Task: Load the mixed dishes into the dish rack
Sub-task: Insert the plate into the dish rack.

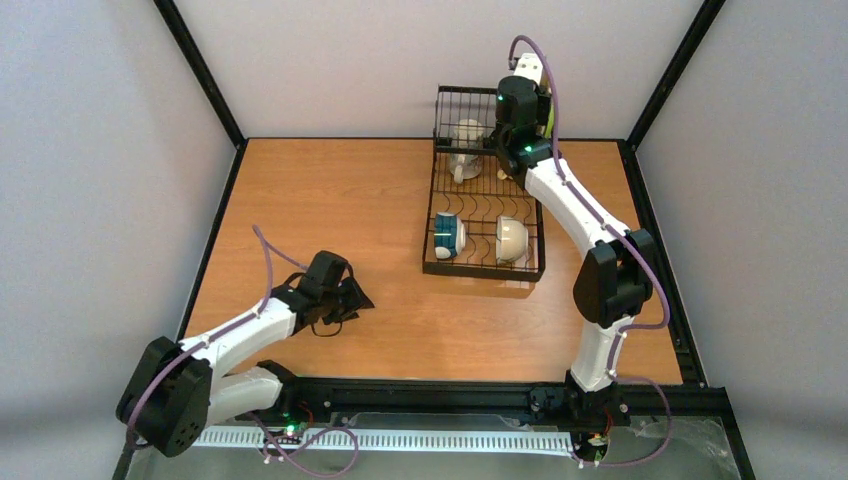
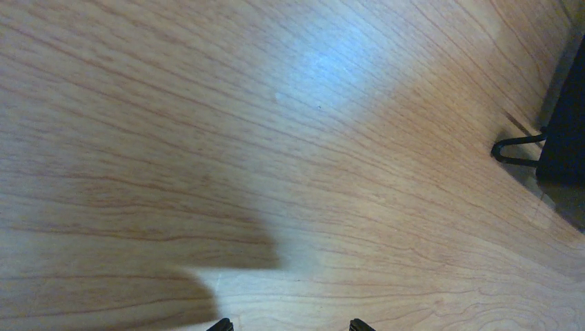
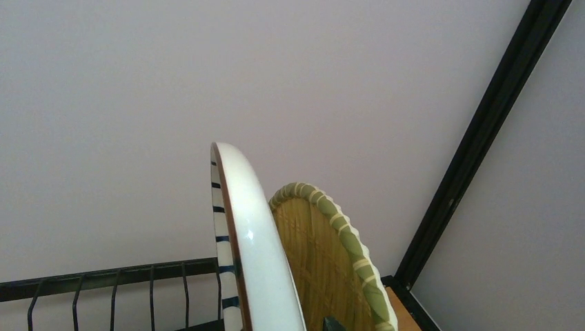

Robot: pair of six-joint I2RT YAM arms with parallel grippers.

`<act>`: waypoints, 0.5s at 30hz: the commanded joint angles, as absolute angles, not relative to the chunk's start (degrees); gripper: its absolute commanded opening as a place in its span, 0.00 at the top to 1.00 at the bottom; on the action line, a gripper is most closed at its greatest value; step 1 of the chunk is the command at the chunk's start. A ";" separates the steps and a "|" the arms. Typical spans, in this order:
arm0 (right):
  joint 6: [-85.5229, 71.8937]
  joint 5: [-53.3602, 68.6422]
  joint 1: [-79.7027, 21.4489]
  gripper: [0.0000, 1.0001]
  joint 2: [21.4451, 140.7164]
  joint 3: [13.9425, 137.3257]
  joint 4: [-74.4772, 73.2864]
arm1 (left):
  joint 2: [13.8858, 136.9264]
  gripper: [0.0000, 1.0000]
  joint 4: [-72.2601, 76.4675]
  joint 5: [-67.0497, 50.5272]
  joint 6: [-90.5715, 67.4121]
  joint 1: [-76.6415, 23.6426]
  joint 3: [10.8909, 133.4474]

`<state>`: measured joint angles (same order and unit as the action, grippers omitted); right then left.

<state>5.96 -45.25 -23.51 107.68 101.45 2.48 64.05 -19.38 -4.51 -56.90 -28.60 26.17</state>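
The black wire dish rack [image 1: 485, 272] stands at the table's back right. In it are two cream mugs [image 1: 465, 150], a teal-banded cup [image 1: 447, 235] and a cream bowl [image 1: 511, 238]. My right gripper [image 1: 520, 125] is over the rack's far end, open around an upright plate [image 3: 259, 262] with a white underside and a dark-striped rim. One fingertip [image 3: 333, 324] shows to its right; the other is hidden. A lime-green basket-weave plate [image 3: 324, 269] stands just behind it and shows beside the wrist [image 1: 548, 118]. My left gripper [image 1: 355, 300] is open and empty, low over bare table.
The rack's back wall bars [image 3: 103, 276] run behind the plates. A wire foot of the rack [image 2: 514, 148] shows at the right of the left wrist view. Black frame posts [image 1: 665, 90] and grey walls enclose the wooden table [image 1: 320, 200].
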 commanded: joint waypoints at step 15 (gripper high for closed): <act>6.00 -44.91 -24.65 0.41 104.58 108.15 0.33 | 61.25 0.05 -21.68 -3.66 -57.30 -28.56 26.38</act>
